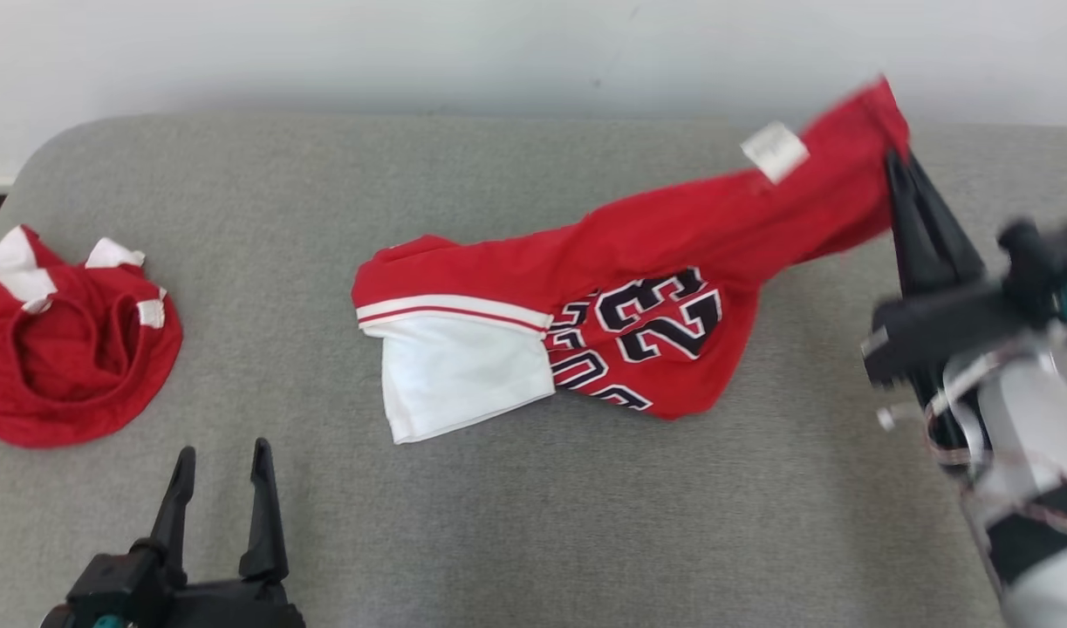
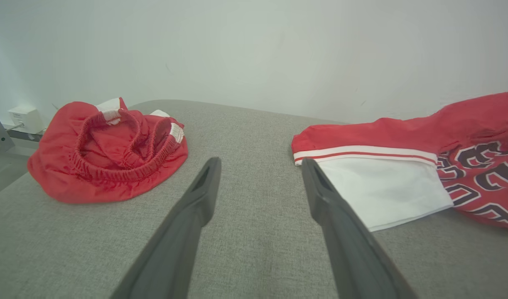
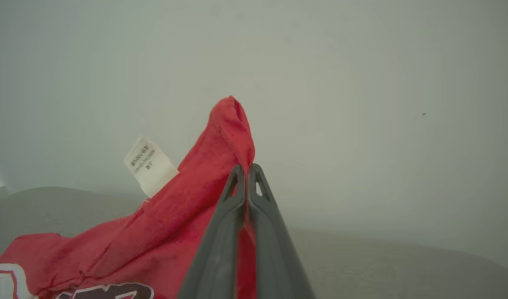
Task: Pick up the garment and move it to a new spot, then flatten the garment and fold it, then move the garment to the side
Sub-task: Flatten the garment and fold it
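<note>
Garment [image 1: 673, 235] with one end inside the closed right hand [image 1: 895, 164]; left hand [image 1: 223, 453] wide open, empty, well apart

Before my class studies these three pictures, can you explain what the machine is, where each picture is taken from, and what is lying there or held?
It is a two-armed robot. One picture looks down from its head; the others look along each arm's fingers. On the grey fabric-covered surface lie a red jersey with dark numbers and a white panel and a crumpled red garment with an elastic waistband. The right end effector is shut on the jersey's corner, holding it up; the left end effector is open, holding nothing.
</note>
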Controlling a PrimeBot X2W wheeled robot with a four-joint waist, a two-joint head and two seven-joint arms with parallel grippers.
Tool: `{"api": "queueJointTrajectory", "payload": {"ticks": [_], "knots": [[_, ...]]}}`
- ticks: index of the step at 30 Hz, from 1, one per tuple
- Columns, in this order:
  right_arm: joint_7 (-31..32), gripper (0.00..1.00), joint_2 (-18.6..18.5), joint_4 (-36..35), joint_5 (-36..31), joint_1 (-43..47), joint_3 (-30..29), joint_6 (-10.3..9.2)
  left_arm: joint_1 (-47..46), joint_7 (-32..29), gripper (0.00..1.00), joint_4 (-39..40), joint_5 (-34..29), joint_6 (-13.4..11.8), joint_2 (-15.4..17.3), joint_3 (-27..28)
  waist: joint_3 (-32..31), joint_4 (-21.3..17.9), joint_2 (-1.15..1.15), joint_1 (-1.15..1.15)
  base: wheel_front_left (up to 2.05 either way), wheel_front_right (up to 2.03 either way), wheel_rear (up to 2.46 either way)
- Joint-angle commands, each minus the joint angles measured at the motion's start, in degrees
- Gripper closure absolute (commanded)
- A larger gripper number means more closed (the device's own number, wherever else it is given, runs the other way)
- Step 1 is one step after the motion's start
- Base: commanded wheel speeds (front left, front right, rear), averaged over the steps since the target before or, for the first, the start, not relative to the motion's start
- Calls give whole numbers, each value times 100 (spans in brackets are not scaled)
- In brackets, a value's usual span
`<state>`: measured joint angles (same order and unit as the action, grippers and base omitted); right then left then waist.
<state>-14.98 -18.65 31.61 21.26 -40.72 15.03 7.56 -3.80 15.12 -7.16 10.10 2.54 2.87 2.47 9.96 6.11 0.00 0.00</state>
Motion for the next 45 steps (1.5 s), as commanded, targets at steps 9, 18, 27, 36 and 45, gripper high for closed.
{"api": "queueJointTrajectory", "payload": {"ticks": [9, 18, 27, 36, 45], "knots": [[219, 100, 588, -1500, -840, 2839, -1322, -15, 360, 4, 0, -44, -33, 8, 3, 257, -518, -580, 0, 0, 0, 0, 0], [1037, 0, 1088, -1002, -1423, 3416, -1657, -15, 457, 4, 0, -93, -82, 23, 3, 165, -718, -638, 0, 0, 0, 0, 0], [1191, 0, 1309, -1071, -1799, 3937, -1901, -15, 679, 4, 0, -218, -127, 50, 2, 164, -1027, -620, 0, 0, 0, 0, 0], [616, 0, 1554, -1853, -1678, 4337, -2347, -15, 954, 4, 0, -282, -65, 3, 3, 155, -1284, -643, 0, 0, 0, 0, 0], [499, 0, 1578, -1690, -1347, 4420, -2273, -15, 1095, 4, 0, -379, -146, 26, 3, 82, -1452, -593, 0, 0, 0, 0, 0]]}}
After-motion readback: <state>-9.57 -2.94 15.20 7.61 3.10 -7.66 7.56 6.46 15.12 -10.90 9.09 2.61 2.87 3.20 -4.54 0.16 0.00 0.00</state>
